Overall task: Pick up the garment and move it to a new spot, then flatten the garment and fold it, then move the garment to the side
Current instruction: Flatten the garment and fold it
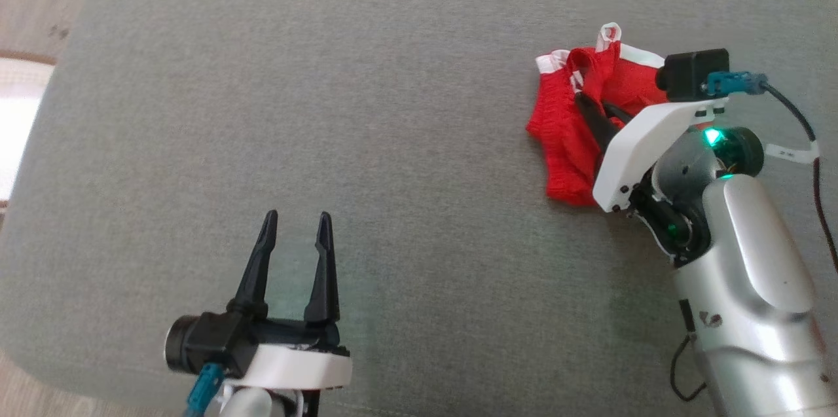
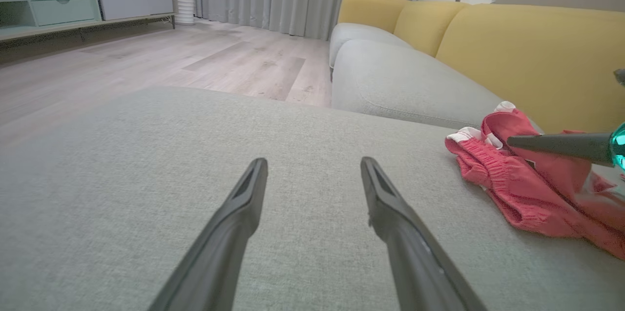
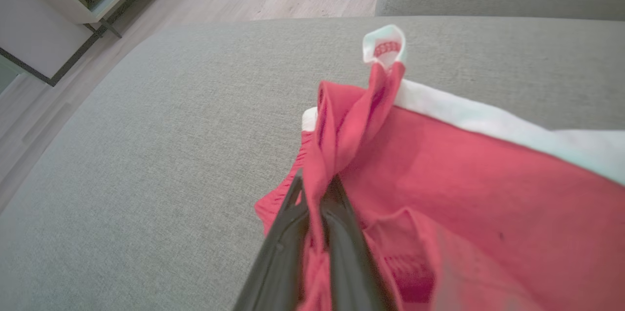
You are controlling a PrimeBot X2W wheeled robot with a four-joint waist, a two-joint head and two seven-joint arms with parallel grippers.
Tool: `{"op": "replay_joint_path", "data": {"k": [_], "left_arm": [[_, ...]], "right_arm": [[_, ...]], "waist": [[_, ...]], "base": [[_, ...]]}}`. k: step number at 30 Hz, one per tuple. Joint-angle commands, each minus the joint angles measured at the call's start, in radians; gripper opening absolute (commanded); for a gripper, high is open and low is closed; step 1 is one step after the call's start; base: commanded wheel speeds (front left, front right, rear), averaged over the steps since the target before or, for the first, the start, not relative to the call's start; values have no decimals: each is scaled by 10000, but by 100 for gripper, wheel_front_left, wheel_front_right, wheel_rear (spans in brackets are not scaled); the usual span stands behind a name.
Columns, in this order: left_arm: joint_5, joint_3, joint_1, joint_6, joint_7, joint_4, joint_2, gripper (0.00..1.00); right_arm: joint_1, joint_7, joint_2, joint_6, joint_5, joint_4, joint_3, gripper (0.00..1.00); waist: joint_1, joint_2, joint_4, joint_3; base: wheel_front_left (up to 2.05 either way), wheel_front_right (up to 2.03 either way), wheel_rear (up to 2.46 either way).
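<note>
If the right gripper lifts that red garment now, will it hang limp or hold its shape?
Probably limp: the red garment lies crumpled in soft folds. The right gripper pinches one ridge, so the rest likely dangles.

**Red garment crumpled on grey cushion**

The red garment (image 1: 564, 135), white-trimmed with a gathered elastic band, lay bunched on the grey cushion (image 1: 327, 109), toward its right side. One twisted fold stood raised, pinched in the right gripper (image 3: 316, 186).

- Left gripper (image 1: 298, 216): two long, tapered black fingers (image 1: 255, 273) on a white mount (image 1: 301, 368), with a black camera (image 1: 196, 345) and a teal plug (image 1: 204, 385).
- Right forearm (image 1: 753, 286): glossy silver shell, green light (image 1: 712, 137), black cable (image 1: 795, 116) carrying a white tag (image 1: 792, 153).
- Right wrist bracket (image 1: 645, 142): white, with dark screws (image 1: 616, 190).
</note>
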Motion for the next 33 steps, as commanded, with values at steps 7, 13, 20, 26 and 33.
{"op": "replay_joint_path", "data": {"k": [7, 13, 20, 26, 33], "left_arm": [[-108, 268, -39, 213, -53, -226, -12, 100], [-98, 349, -84, 248, -53, -167, -12, 100], [161, 785, -50, 110, -53, -31, -12, 100], [336, 1161, 67, -36, -53, -8, -12, 100], [457, 1465, 360, -113, -53, 50, -12, 100]], "right_arm": [[-113, -264, 254, -7, -165, -291, 689, 41], [5, -652, 268, -7, 566, -386, 1709, 100], [226, -1217, 271, -7, 1627, -916, 2849, 100], [699, -2285, 41, -7, 1047, -1664, 2529, 100], [1668, -3660, -683, -7, 125, -1999, 1388, 100]], "waist": [[-1, -1, 228, -27], [-1, -1, -29, -146], [-1, -1, -776, -449], [-1, -1, -1438, -850], [-1, -1, -1905, -1342]], "base": [[0, 0, 0], [0, 0, 0], [0, 0, 0], [0, 0, 0], [0, 0, 0]]}}
